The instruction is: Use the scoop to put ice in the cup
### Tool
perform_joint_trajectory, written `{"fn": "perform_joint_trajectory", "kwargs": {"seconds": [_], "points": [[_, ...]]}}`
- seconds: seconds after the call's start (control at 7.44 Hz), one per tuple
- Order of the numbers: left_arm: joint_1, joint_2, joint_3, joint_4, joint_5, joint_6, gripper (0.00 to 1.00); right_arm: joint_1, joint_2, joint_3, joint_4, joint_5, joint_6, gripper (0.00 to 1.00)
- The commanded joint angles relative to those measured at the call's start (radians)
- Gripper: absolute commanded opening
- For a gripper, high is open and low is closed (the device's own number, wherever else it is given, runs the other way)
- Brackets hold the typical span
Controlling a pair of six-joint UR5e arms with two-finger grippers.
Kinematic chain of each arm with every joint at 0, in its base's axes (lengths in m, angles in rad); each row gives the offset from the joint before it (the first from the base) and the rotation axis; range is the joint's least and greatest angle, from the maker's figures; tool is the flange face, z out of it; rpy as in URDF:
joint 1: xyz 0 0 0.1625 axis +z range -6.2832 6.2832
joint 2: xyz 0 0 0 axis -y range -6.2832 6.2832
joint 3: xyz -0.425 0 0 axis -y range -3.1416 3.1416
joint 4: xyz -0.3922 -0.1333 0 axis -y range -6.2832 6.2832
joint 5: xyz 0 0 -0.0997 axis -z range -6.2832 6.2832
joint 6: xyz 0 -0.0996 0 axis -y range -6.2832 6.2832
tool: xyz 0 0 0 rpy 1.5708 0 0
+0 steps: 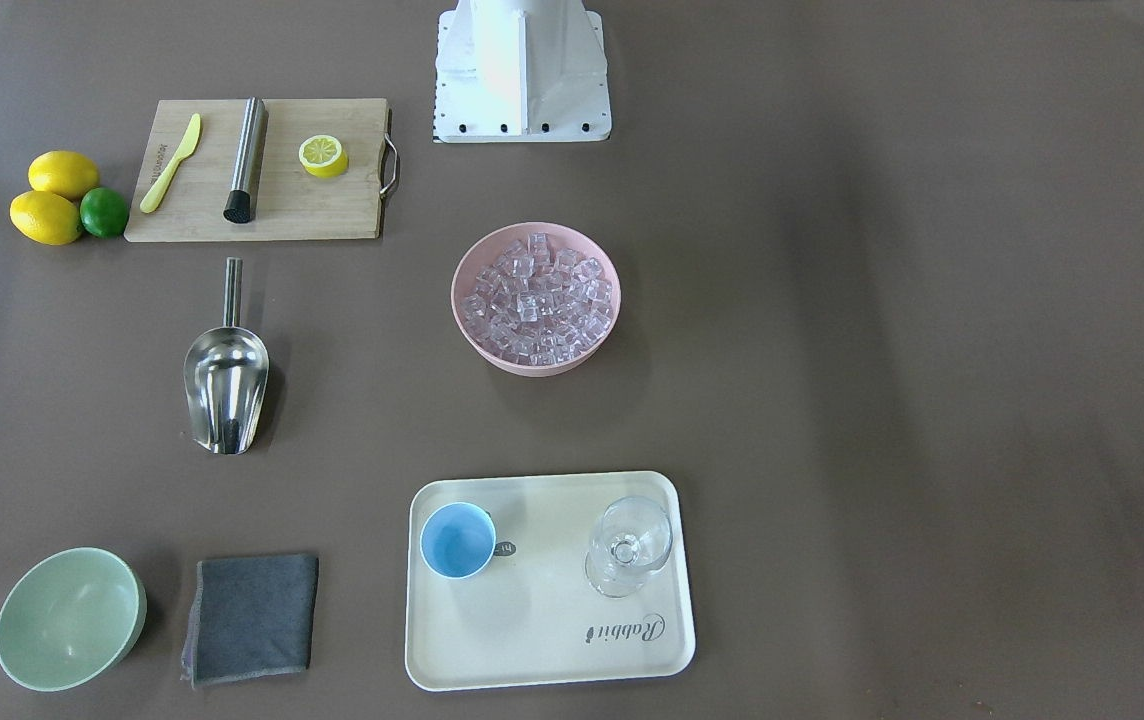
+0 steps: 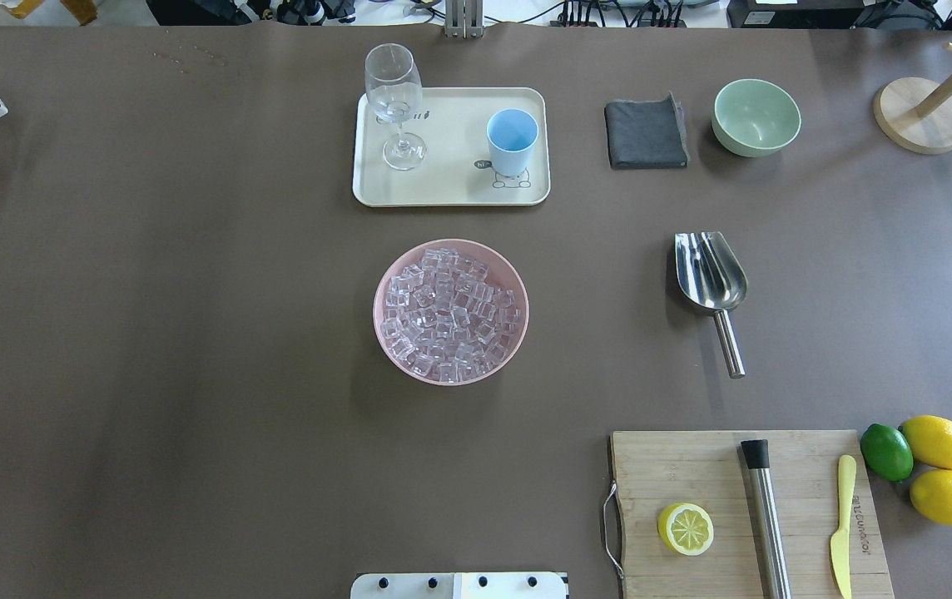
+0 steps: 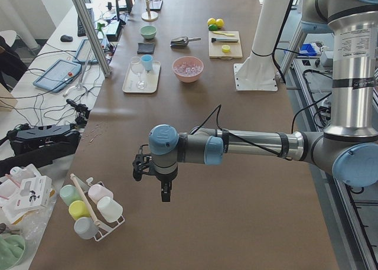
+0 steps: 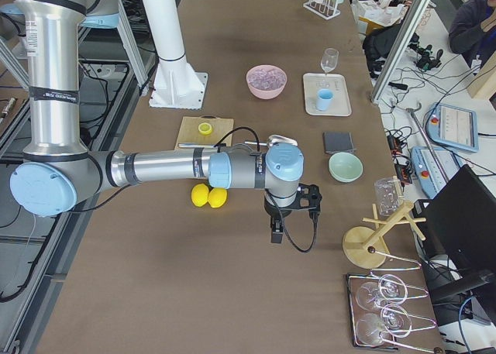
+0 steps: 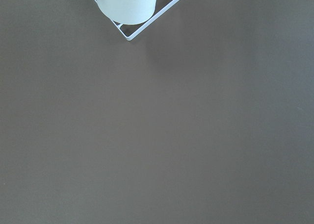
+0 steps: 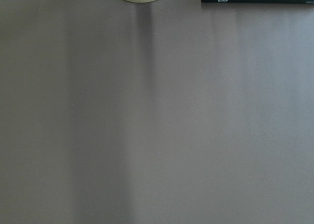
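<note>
The ice (image 2: pixel 449 312) fills a pink bowl (image 2: pixel 384 283) at the table's middle. The light-blue cup (image 2: pixel 512 141) stands upright on a cream tray (image 2: pixel 451 187) beyond the bowl. The steel scoop (image 2: pixel 711 274) lies flat on the table to the bowl's right, handle toward the robot. My left gripper (image 3: pixel 165 193) hangs over the table's left end, far from all of these, and I cannot tell if it is open or shut. My right gripper (image 4: pixel 275 234) hangs over the right end near the lemons, and I cannot tell its state either. Neither wrist view shows any fingers.
A stemmed glass (image 2: pixel 394 100) shares the tray. A grey cloth (image 2: pixel 645 133) and a green bowl (image 2: pixel 756 116) sit right of the tray. A cutting board (image 2: pixel 742 507) holds a lemon half, a steel cylinder and a knife. A mug rack (image 3: pixel 91 208) and a wooden stand (image 4: pixel 370 242) sit at the table's ends.
</note>
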Motion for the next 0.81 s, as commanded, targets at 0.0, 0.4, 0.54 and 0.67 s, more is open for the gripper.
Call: {"fn": "perform_joint_trajectory", "kwargs": {"seconds": [0.0, 0.4, 0.54, 0.67], "points": [[0.000, 0.003, 0.002, -0.001, -0.001, 0.000, 0.98, 0.000, 0.000, 0.042, 0.000, 0.000, 0.001, 1.00], [0.003, -0.013, 0.013, -0.001, 0.002, 0.006, 0.98, 0.000, 0.011, 0.051, -0.008, 0.003, -0.001, 1.00], [0.027, -0.026, 0.028, 0.000, 0.009, 0.006, 0.98, -0.002, 0.019, 0.054, -0.006, 0.003, 0.002, 1.00], [0.044, -0.041, 0.030, 0.000, 0.028, 0.003, 0.98, -0.012, 0.028, 0.054, -0.012, 0.005, 0.034, 1.00]]}}
